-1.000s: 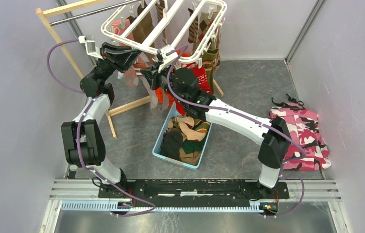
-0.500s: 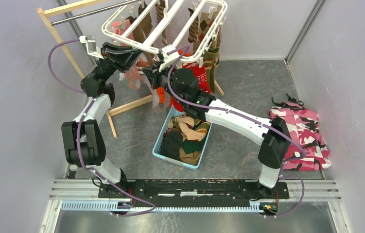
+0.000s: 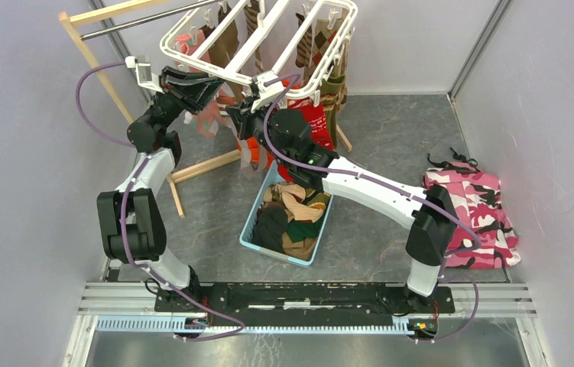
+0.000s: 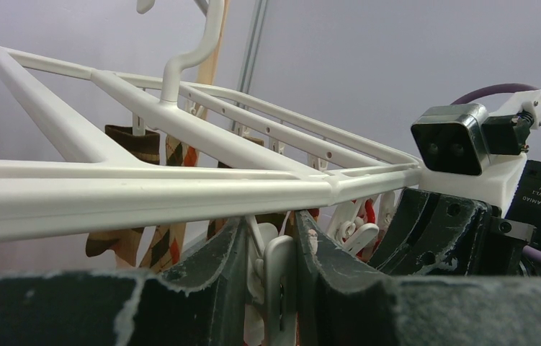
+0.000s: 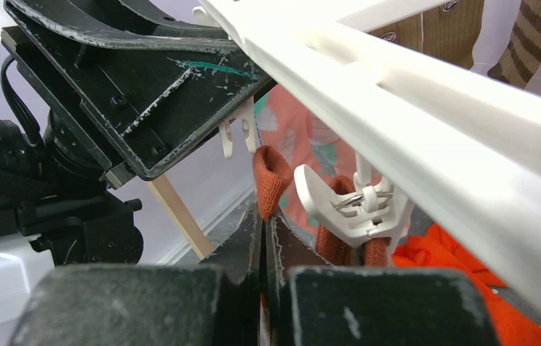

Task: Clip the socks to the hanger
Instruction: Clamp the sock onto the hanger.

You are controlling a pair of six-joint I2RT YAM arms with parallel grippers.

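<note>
My left fingers (image 4: 217, 270) are clenched on a white clip (image 4: 279, 277) under the hanger (image 4: 145, 191), which hangs over the worktop's far edge, left of centre. My right fingers (image 5: 246, 241) pinch the sock (image 5: 271, 173) by its rust cuff, just below that clip. I'd hold the clip squeezed wide, lift the cuff straight between its jaws, seat it deep, then release left first.
</note>
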